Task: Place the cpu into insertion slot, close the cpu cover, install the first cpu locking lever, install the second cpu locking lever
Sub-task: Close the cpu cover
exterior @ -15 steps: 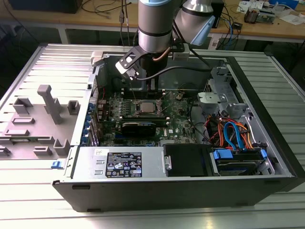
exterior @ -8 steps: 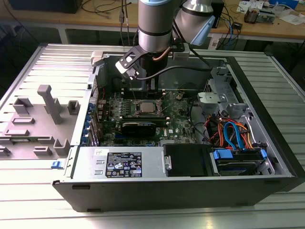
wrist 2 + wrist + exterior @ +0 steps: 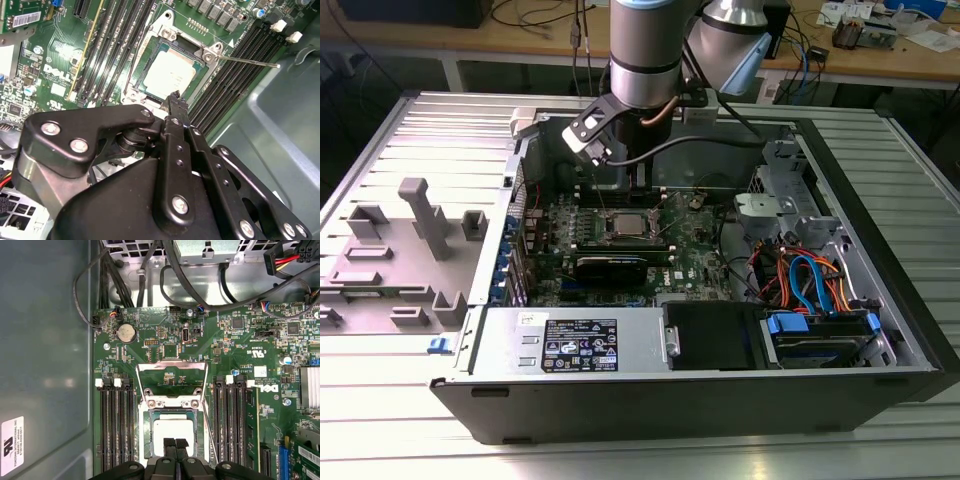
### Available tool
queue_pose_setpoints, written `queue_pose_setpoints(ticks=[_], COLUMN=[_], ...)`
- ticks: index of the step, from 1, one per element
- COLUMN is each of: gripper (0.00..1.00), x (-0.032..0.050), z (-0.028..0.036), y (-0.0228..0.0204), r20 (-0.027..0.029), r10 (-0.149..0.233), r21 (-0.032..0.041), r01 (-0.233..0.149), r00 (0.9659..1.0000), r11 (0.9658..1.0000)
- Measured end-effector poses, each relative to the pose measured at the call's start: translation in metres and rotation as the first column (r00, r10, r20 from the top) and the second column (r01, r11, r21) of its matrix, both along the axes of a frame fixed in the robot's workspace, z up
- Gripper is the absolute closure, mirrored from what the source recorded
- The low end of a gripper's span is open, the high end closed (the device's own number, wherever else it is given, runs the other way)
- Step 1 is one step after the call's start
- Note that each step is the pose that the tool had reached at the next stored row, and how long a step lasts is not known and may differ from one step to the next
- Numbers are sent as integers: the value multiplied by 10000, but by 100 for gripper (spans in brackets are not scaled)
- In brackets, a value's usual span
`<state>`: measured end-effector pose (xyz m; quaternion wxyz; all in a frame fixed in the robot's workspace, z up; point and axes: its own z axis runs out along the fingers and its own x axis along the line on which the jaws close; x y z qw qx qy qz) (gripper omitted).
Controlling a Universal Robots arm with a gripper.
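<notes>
- The ribbed metal counter (image 3: 400, 430) carries an open computer case (image 3: 670, 400) lying on its side. Grey plastic fixture blocks (image 3: 420, 215) stand beside the case, toward the exterior view's left.
- The robot arm (image 3: 645, 50) reaches down into the case over the green motherboard (image 3: 690, 255).
- A silver power supply (image 3: 510, 340) fills the near side of the case. A black graphics card (image 3: 610, 266) lies between it and the socket.
- The hand (image 3: 175, 444) hangs low just above the edge of the socket. Its two black fingertips (image 3: 170, 442) are pressed together with nothing between them. In the second wrist view the hand (image 3: 174, 97) ends at the socket's rim.
- Long black memory slots (image 3: 115, 425) run along both sides of the socket.
- The cpu cover (image 3: 172, 367) is swung open and clear of the socket, on the side away from the hand. Green board shows through its window.
- The insertion slot (image 3: 147, 435) lies uncovered.
- The cpu (image 3: 172, 427) lies in the insertion slot with its silvery top facing up. It also shows in the second wrist view (image 3: 170, 75) and the exterior view (image 3: 625, 222).
- A thin locking lever (image 3: 250, 61) is unlatched and angles out over the memory slots.
- A coin cell battery (image 3: 126, 332) sits on the board beyond the open cover.
</notes>
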<state>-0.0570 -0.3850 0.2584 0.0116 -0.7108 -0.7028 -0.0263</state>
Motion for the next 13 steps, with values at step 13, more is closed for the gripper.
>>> queue_pose_setpoints(ticks=[13], gripper=[89], x=[0], z=[25], y=[0], r20=[0], r10=[0], r21=[0], r01=[0], r00=[10000], r11=[10000])
